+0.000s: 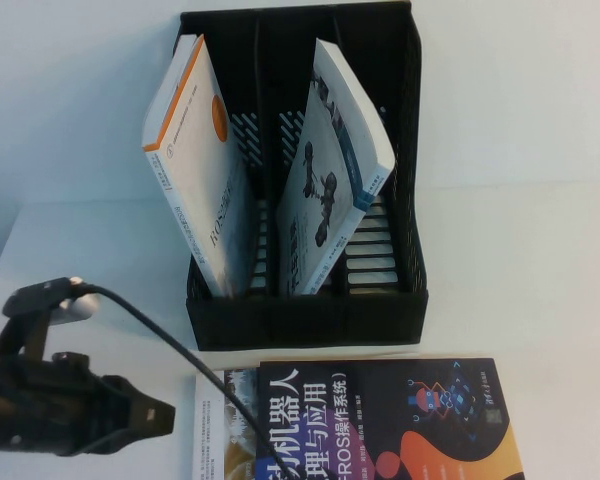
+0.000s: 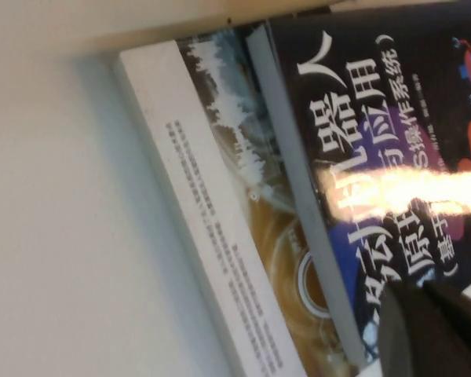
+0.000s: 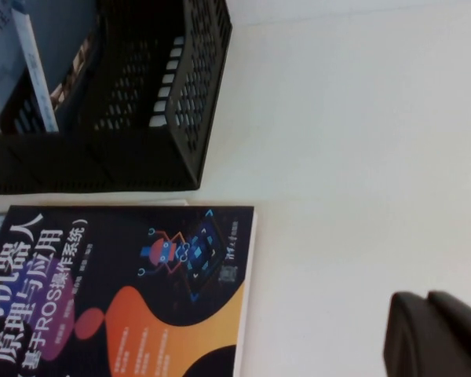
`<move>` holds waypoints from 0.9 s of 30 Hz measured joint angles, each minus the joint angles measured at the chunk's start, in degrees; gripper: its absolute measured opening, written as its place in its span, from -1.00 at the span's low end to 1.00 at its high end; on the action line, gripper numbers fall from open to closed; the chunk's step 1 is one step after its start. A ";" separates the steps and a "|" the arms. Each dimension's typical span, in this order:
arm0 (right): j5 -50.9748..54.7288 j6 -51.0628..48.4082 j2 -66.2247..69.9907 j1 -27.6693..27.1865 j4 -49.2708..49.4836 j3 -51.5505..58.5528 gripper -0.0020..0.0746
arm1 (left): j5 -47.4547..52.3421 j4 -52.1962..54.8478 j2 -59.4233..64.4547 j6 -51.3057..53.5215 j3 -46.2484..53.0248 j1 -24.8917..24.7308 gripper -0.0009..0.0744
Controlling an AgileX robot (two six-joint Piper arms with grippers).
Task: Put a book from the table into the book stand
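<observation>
The left gripper (image 1: 165,417) hovered low over the near-left part of the bench (image 1: 520,260), its dark tip aimed toward the book (image 1: 395,420), and the jaws looked drawn narrow with nothing between them. Just beyond that tip lay the edge of a second book (image 1: 212,425) with a white margin and a blue and brown cover, and the dark navy book rested flat on top of it, covering most of it. In the left wrist view the gripper's dark body (image 2: 436,334) sat over the lower part of the navy cover (image 2: 377,157), and the under book (image 2: 243,228) showed beside it.

The right gripper (image 3: 436,338) appeared only in its own wrist view, as a dark shape over bare bench, well apart from the book (image 3: 125,290); I cannot tell how its jaws stood.

Farther from both grippers, just past the book's far edge, stood the black book stand (image 1: 305,315) with 3 compartments. A white book with an orange band (image 1: 195,160) leaned in its left compartment, and a white book with grey figures (image 1: 330,170) leaned in the middle one.
</observation>
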 joint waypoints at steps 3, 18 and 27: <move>0.39 0.00 0.10 0.00 1.06 1.59 -0.95 | -4.18 -0.57 4.68 0.26 -2.16 -5.00 -0.98; 2.56 0.80 0.24 0.00 6.08 6.23 -0.95 | -13.43 12.30 25.25 -12.09 -11.67 -19.26 -0.98; 1.44 -2.47 10.19 0.00 12.46 6.23 -0.95 | -13.52 11.95 28.54 -12.32 -12.39 -19.61 -0.98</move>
